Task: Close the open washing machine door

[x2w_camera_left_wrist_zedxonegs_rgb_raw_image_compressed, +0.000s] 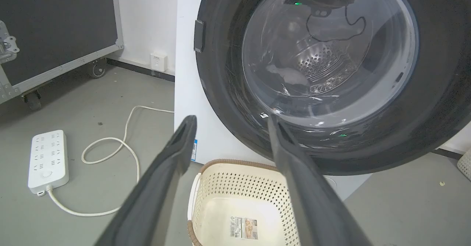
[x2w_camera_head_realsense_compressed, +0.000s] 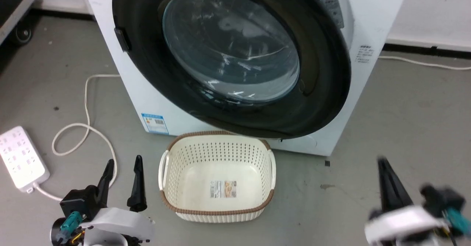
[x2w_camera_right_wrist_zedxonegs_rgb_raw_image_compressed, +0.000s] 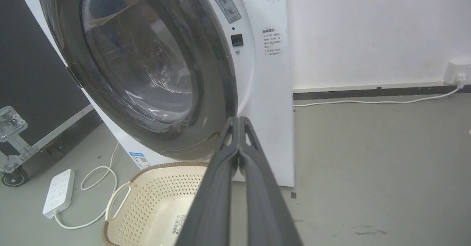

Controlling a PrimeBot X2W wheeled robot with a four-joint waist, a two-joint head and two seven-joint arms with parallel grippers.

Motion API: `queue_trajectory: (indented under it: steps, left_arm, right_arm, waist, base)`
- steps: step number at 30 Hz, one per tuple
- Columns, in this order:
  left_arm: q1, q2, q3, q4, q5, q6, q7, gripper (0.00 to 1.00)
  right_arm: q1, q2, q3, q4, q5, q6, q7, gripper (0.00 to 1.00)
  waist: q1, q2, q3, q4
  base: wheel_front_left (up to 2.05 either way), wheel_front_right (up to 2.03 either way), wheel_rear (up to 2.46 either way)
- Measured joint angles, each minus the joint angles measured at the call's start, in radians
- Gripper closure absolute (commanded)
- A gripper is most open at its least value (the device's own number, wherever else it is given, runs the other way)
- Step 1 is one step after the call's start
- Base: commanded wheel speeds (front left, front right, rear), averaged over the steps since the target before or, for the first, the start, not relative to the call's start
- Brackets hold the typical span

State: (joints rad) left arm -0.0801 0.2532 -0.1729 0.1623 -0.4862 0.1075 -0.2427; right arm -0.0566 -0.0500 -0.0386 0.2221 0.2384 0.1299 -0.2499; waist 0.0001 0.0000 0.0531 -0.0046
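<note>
Basket (x2w_camera_head_realsense_compressed: 220,215) — a small label (x2w_camera_head_realsense_compressed: 223,189) inside — is sitting at the washing machine door's (x2w_camera_head_realsense_compressed: 323,73) six o'clock; left claw (x2w_camera_head_realsense_compressed: 124,160) gaping wide, right claw (x2w_camera_right_wrist_zedxonegs_rgb_raw_image_compressed: 239,122) pinching closed.

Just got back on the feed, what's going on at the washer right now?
Nothing is being handled. The washing machine door is swung across the front of the washing machine, but the latch slot shows beside its rim, so it is probably not latched. The left gripper, open, and the right gripper, shut, sit low on either side of the cream basket, both apart from the door.
</note>
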Motion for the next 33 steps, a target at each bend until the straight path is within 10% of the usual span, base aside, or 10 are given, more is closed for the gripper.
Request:
queue_trajectory:
  steps: [12, 33]
  left_arm:
    - [-0.059, -0.031, -0.013, -0.002, 0.002, -0.016, -0.006, 0.0]
    - [-0.13, -0.091, 0.06, -0.02, 0.056, -0.076, -0.014, 0.0]
  right_arm:
    - [-0.364, 0.0, 0.036, 0.241, -0.072, 0.0, 0.079, 1.0]
    - [-0.752, 0.003, -0.31, 0.504, -0.249, 0.002, 0.011, 1.0]
  waist:
    - [0.0001, 0.0, 0.101, 0.064]
    - [0.0001, -0.0001, 0.261, 0.144]
  base:
    - [0.0, 0.0, 0.0]
    - [0.0, 0.0, 0.0]
